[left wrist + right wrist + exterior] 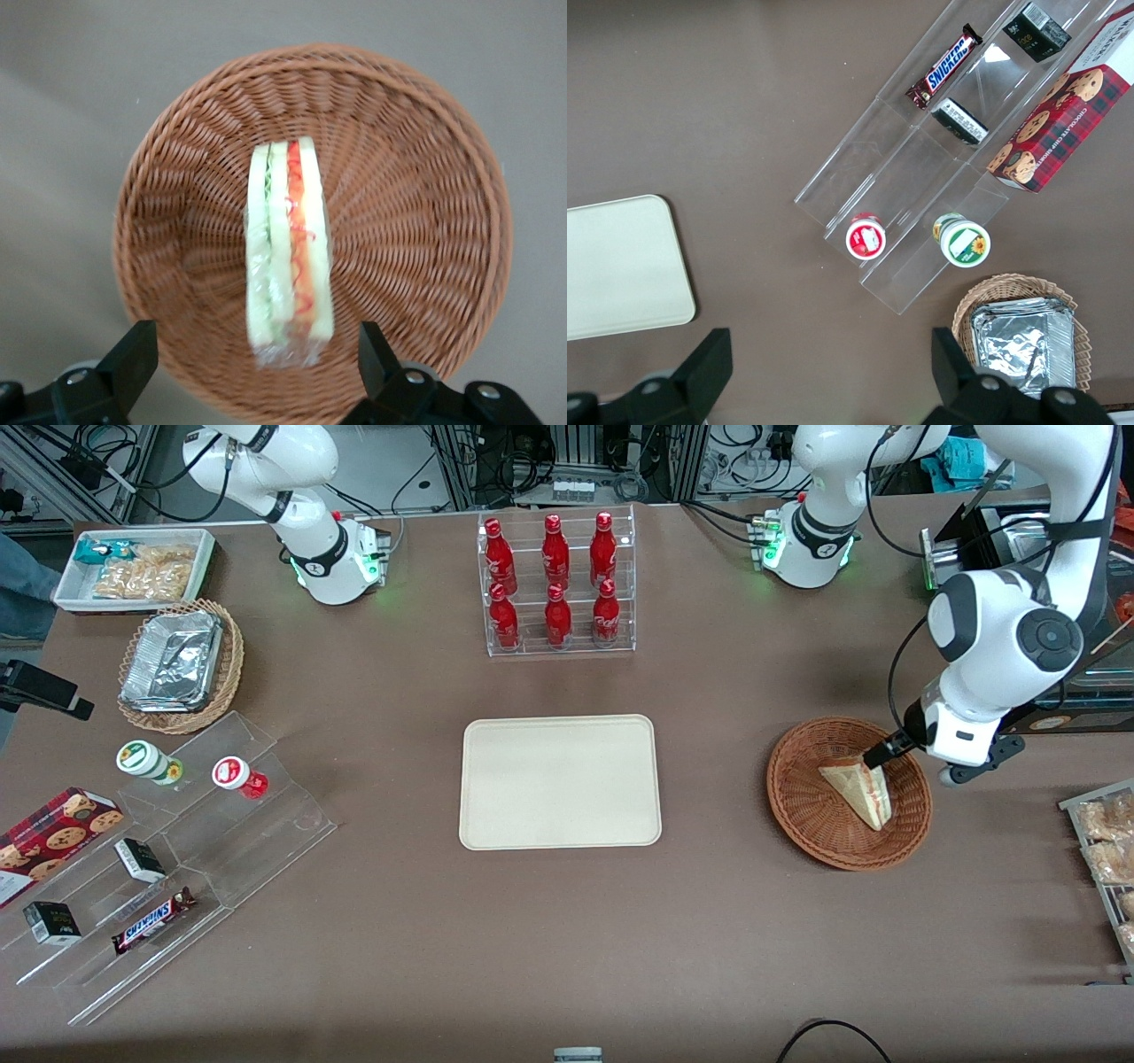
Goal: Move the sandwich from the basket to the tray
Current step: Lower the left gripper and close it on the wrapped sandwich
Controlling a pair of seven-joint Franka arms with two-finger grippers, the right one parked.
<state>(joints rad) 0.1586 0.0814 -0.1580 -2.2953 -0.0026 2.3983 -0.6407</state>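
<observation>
I have the claw (252, 367) hanging just above the basket (802, 815), at the rim farther from the front camera, and its 2 fingers (124, 359) are spread wide with nothing between them. On the wrist camera the fingers straddle one end of the sandwich (288, 257) without touching it, one on each side with a clear gap to the bread. The sandwich (858, 786) lies inside the round reddish-brown basket (425, 221), roughly in the middle, wrapped in clear film, with its cut edge turned up so I can see a green layer and a red layer between pale bread slices. From the front I see it as a tan wedge with its point aimed toward the camera. The basket sits on the brown counter (709, 939) toward the working arm's end, well apart from the tray (560, 782), which is cream-coloured, flat and bare at the middle of the counter. Farther from the camera than the tray stands a clear rack (558, 584) holding 6 red bottles in 2 rows of 3. Toward the parked arm's end I can make out a lighter wicker basket with foil containers (177, 664), a white bin of snacks (133, 567), and stepped clear shelves (177, 850) carrying 2 small cups, a chocolate bar and some small boxes, with a cookie box (49, 841) beside them.
</observation>
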